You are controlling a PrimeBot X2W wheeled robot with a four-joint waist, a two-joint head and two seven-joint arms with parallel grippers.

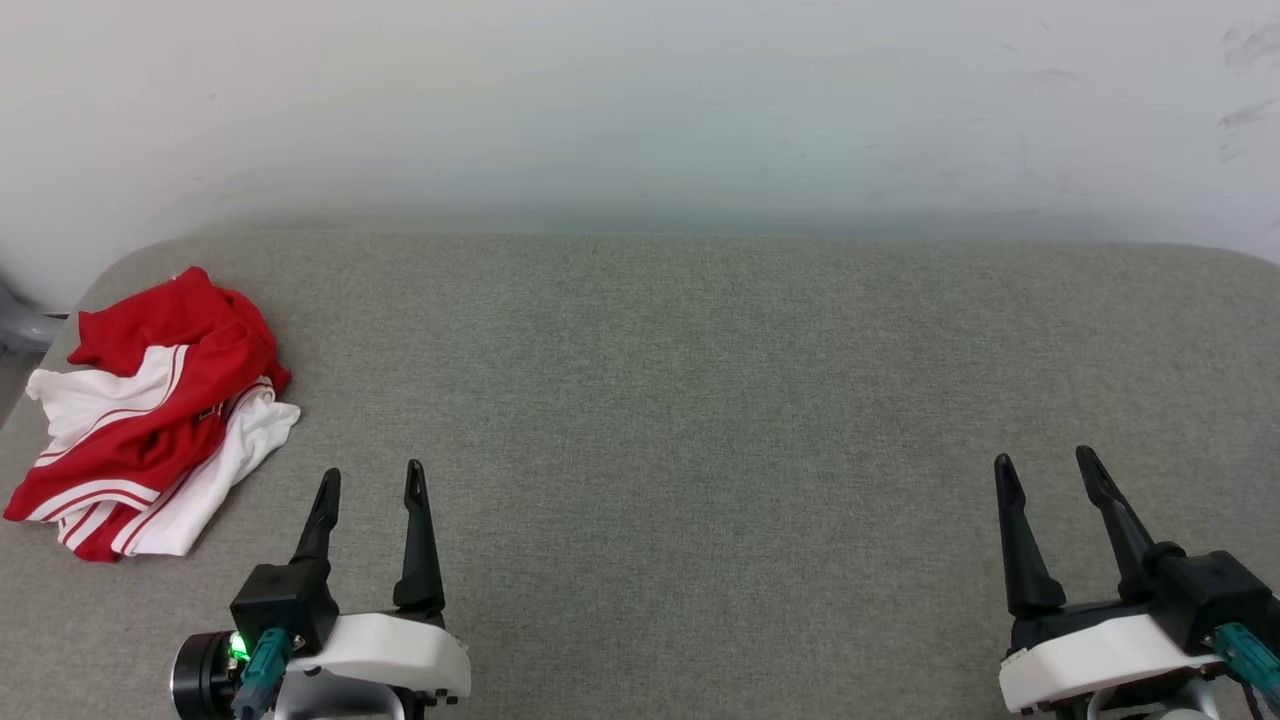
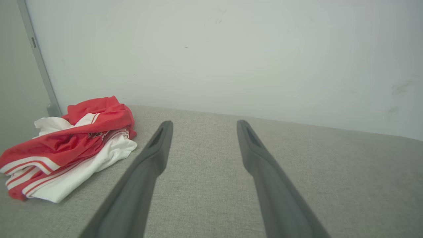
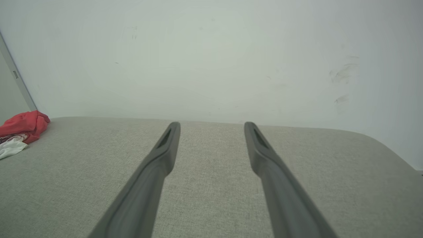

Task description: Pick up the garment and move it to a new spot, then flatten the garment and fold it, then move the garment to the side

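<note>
The garment point(image 1: 155, 415), a red jersey with white panels and red-white striped trim, lies crumpled in a heap at the far left of the grey padded table point(image 1: 680, 400). My left gripper point(image 1: 372, 480) stands open at the lower left, just to the right of the heap and not touching it. In the left wrist view the garment point(image 2: 69, 148) sits left of the open left gripper point(image 2: 201, 125). My right gripper point(image 1: 1047, 465) is open at the lower right, far from the garment, with nothing between its fingers. The right wrist view has the garment point(image 3: 20, 128) at its left edge and the right gripper point(image 3: 212, 126) open.
A pale wall point(image 1: 640, 110) rises directly behind the table's rounded back edge. A grey post point(image 2: 39, 62) stands at the wall's left end, behind the garment. Bare grey fabric stretches from the heap across to the table's right side.
</note>
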